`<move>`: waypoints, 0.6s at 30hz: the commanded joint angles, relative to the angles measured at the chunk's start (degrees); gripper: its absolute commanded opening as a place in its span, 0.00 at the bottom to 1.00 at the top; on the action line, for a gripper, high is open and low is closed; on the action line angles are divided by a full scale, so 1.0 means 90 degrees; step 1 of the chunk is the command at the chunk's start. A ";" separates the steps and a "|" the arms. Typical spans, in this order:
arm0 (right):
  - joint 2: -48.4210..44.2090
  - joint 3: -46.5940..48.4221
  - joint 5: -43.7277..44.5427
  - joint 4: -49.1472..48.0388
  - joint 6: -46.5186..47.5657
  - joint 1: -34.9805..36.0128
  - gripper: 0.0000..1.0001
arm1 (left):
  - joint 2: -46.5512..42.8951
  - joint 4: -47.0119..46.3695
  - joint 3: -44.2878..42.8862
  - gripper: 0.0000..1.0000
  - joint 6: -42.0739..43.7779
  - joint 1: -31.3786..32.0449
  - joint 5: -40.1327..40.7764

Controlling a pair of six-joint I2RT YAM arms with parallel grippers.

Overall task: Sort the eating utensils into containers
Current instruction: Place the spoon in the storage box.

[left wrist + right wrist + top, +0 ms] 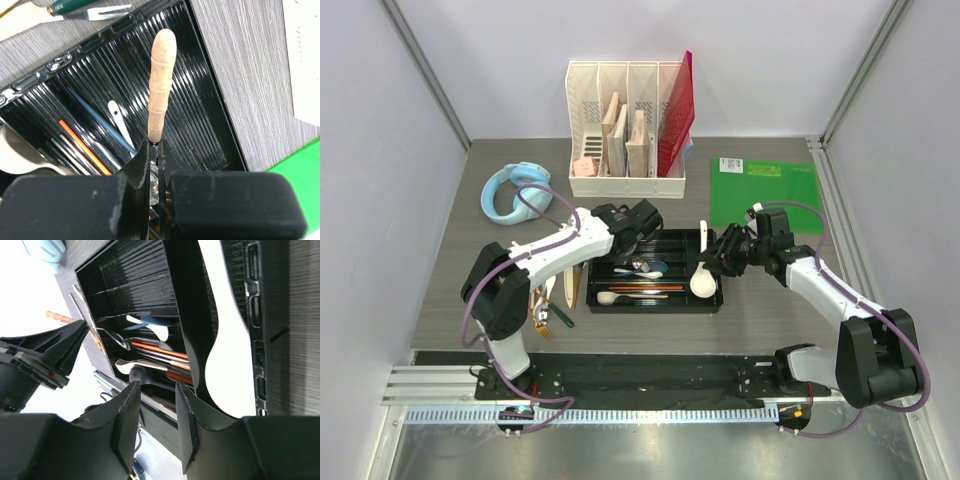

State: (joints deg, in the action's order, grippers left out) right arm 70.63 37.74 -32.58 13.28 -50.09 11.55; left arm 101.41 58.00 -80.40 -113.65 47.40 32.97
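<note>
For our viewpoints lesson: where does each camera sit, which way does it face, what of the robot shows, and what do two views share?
Top external: above, behind the bases, looking down; both arms, black tray.
Left wrist: over the tray, facing down; left gripper shut on wooden handle.
Right wrist: low at the tray's end, facing along it; right gripper open.
Shared: both wrist views show the handle.

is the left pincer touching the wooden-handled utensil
Touching. The left wrist view shows the left pincer shut on the wooden-handled utensil, no gap.
</note>
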 commanded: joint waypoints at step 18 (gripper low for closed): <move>0.0433 0.0094 -0.0345 -0.0723 -0.0158 0.0074 0.41 | 0.1418 0.0431 -0.1232 0.00 -0.3965 0.0486 0.0849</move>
State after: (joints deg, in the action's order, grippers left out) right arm 74.43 37.74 -34.70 8.97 -51.42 11.90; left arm 112.97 60.38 -89.62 -113.65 50.63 37.56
